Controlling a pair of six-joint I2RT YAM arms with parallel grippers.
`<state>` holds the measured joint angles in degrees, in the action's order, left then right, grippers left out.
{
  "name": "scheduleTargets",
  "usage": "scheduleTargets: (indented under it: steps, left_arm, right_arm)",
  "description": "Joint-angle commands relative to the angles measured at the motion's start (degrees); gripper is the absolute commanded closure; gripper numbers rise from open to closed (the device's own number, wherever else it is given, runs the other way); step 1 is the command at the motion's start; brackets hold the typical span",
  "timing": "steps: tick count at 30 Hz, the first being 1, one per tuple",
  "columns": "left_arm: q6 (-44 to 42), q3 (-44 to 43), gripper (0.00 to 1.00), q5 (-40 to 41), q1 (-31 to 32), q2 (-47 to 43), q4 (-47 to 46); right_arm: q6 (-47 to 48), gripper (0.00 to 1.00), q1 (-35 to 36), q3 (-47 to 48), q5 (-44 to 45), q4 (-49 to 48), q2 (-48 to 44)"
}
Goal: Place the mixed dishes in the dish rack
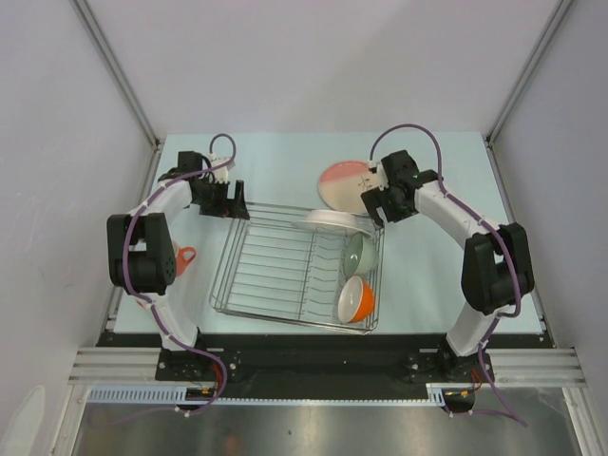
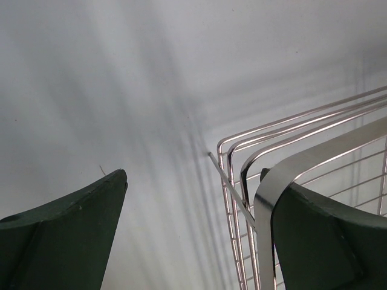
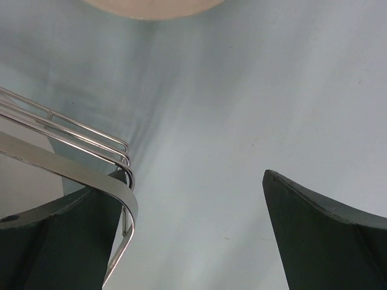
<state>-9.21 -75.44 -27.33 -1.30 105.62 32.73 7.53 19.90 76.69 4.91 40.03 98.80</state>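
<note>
The dish rack [image 1: 285,271] of chrome wire sits mid-table. Standing in its right side are a white shallow bowl [image 1: 337,221], a sage green bowl [image 1: 361,253] and an orange bowl [image 1: 354,300]. A pink-and-cream plate [image 1: 344,186] lies flat on the table behind the rack; its edge [image 3: 151,6] shows in the right wrist view. An orange mug [image 1: 182,257] peeks out beside the left arm. My left gripper [image 1: 231,201] [image 2: 199,241] is open, straddling the rack's back-left corner rim [image 2: 302,163]. My right gripper [image 1: 373,204] [image 3: 193,241] is open, straddling the back-right corner rim [image 3: 66,166].
Grey walls [image 1: 57,142] close in the pale table [image 1: 427,275] on the left, back and right. An aluminium rail [image 1: 323,366] runs along the near edge by the arm bases. The left arm's elbow [image 1: 142,256] stands over the mug.
</note>
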Motion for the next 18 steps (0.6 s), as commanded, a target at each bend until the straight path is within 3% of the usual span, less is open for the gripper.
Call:
scheduleTargets:
  steps: [1, 8, 12, 18]
  left_arm:
    - [-1.9, -1.0, 0.03, -0.2, 0.8, -2.4, 0.5]
    - [-2.1, 1.9, 0.03, 0.6, 6.1, -3.0, 0.1]
    - [-2.4, 1.2, 0.03, -0.4, 6.7, -3.2, 1.5]
    - [-4.3, -4.4, 0.03, -1.4, 6.7, -4.2, 7.4]
  right_arm:
    - [-1.4, 0.0, -2.1, 5.1, 4.0, -3.8, 2.9]
    - [-2.3, 0.0, -1.9, 12.4, -0.8, -1.5, 8.2]
    - [-3.2, 0.0, -0.6, 12.4, -6.4, -2.0, 5.2]
    - [-7.2, 0.0, -5.4, 16.0, -17.1, 0.3, 0.9]
